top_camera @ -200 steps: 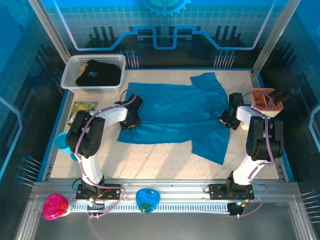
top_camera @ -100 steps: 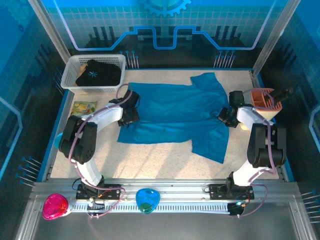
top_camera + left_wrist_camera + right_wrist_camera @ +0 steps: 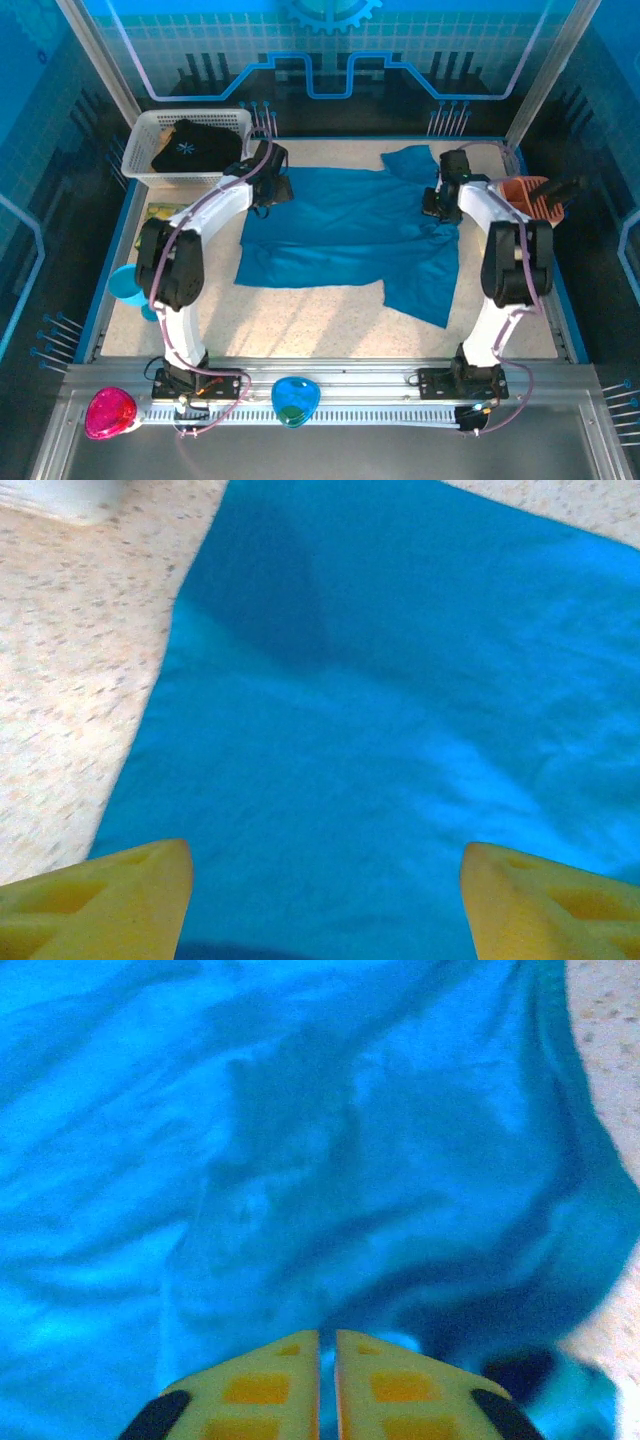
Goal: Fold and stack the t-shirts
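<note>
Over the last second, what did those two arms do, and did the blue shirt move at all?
Both arms reached toward the far side of the table. The left gripper went to the far left corner of the teal shirt, its jaws opening wider and empty. The right gripper moved up the shirt's right side, jaws shut. The shirt stayed spread flat, and the black shirt stayed in the basket.

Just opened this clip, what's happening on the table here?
Two robot arms are working on a teal t-shirt spread out on the table. The left gripper hovers open over the shirt's far left edge, holding nothing. The right gripper is shut, low over the cloth near the far sleeve; whether it pinches fabric is unclear. A black t-shirt lies in the white basket at the far left corner. No fold shows yet.
</note>
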Tool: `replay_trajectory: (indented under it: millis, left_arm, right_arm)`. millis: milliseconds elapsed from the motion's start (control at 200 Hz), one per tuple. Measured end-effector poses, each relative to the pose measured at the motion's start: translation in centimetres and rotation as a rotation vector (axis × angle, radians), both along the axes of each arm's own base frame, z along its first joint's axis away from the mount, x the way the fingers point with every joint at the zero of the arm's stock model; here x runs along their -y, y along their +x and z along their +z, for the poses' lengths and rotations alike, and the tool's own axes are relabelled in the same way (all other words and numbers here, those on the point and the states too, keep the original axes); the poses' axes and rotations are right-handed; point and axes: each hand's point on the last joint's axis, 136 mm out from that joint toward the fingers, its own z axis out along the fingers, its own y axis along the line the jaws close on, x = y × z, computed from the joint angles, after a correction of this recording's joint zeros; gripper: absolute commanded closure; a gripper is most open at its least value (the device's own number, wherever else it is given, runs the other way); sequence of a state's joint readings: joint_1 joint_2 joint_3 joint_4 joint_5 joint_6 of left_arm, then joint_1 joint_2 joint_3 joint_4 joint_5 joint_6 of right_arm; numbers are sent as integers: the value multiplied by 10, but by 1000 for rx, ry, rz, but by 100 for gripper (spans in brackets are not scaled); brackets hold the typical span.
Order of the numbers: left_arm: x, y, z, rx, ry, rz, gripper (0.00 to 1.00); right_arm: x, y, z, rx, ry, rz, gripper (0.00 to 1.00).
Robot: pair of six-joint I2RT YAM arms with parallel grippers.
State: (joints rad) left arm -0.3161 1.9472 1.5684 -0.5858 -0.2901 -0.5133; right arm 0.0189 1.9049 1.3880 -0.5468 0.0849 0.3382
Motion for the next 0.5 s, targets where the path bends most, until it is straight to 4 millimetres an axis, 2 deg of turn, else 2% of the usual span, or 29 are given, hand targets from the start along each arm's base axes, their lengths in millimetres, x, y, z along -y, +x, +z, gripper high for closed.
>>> replay_trajectory:
  millis: [125,330,455,500]
  left_arm:
    - [1,22,-33,-49,16,11,31]
    - [3,54,-65,-87,12,29,37]
    - [3,50,-89,-141,8,43,40]
    - [0,45,-96,-156,17,54,41]
  right_arm:
    - [-3,25,-24,-46,3,33,91]
    - [-5,65,-36,-65,-8,54,99]
    - [-1,71,-49,-122,-32,44,100]
    - [0,72,-47,-128,-41,38,100]
